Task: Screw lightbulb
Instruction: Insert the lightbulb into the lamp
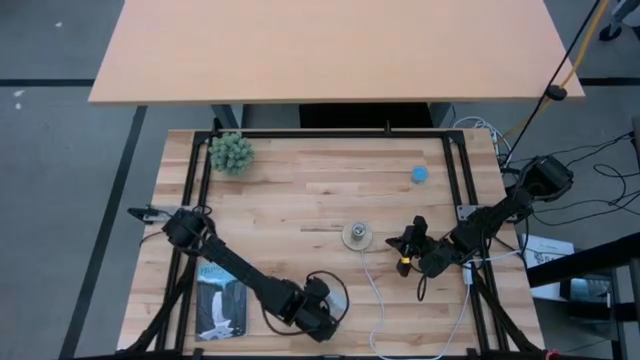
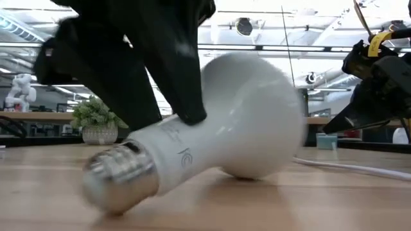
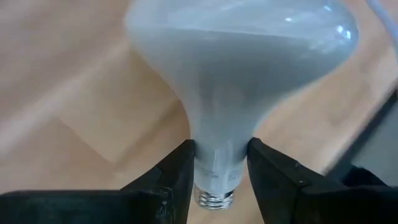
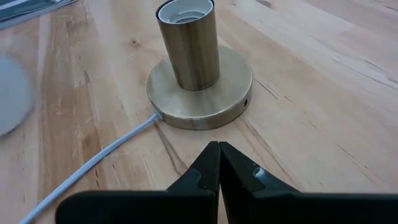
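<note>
Left gripper (image 3: 217, 171), jaws clamping the neck of the white frosted lightbulb (image 3: 242, 68) held just over the wooden bench (image 1: 300, 190), sits at seven o'clock from the brass socket (image 4: 189, 43); right gripper (image 4: 219, 163), clenched empty, waits beside it.

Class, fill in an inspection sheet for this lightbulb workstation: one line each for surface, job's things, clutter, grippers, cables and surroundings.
Surface: pale wooden plank table, bare wood around the work.
Job's things: white frosted lightbulb held just over the table, screw end tipped down; round brass socket base upright, empty.
Clutter: small green potted plant; small blue round cap; printed card near the front edge.
Grippers: left gripper clamped on the lightbulb's neck; right gripper shut, empty, just short of the socket base.
Cables: white cord running from the socket base.
Surroundings: larger tan tabletop behind; grey floor.
</note>
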You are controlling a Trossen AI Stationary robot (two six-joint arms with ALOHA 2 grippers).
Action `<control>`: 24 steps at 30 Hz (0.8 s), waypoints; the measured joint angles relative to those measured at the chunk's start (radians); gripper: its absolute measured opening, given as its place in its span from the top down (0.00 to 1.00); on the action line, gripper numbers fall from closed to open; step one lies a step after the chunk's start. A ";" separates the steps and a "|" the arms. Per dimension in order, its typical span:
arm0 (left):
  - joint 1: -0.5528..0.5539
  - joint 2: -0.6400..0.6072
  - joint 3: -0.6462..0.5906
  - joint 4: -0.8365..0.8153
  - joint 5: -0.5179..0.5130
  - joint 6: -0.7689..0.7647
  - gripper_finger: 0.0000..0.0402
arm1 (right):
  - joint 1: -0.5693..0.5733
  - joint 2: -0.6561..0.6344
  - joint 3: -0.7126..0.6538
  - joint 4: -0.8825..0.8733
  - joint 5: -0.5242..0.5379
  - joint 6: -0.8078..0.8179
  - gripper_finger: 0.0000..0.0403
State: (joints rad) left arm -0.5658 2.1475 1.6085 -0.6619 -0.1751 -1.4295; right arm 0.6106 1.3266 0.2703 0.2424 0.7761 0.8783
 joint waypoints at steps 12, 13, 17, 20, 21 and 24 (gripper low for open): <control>0.123 0.002 -0.003 -0.177 -0.051 0.083 0.63 | 0.000 0.000 0.000 0.000 0.000 -0.002 1.00; 0.134 0.002 -0.003 -0.179 -0.051 0.102 0.63 | 0.000 0.000 0.000 0.000 0.000 -0.003 1.00; 0.176 0.002 -0.004 -0.180 -0.064 0.159 0.63 | 0.000 0.000 0.000 0.000 0.000 -0.004 1.00; 0.207 0.002 -0.005 -0.181 -0.076 0.203 0.63 | 0.000 0.000 0.000 0.000 0.000 -0.004 1.00; 0.217 0.002 -0.005 -0.180 -0.072 0.215 0.63 | 0.000 0.000 0.000 0.000 0.000 -0.004 1.00; 0.246 0.001 -0.014 -0.176 -0.017 0.238 0.63 | 0.000 0.000 0.000 0.000 -0.001 -0.004 1.00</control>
State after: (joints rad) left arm -0.3197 2.1483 1.5940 -0.8378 -0.1924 -1.1915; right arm 0.6105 1.3266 0.2703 0.2428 0.7748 0.8745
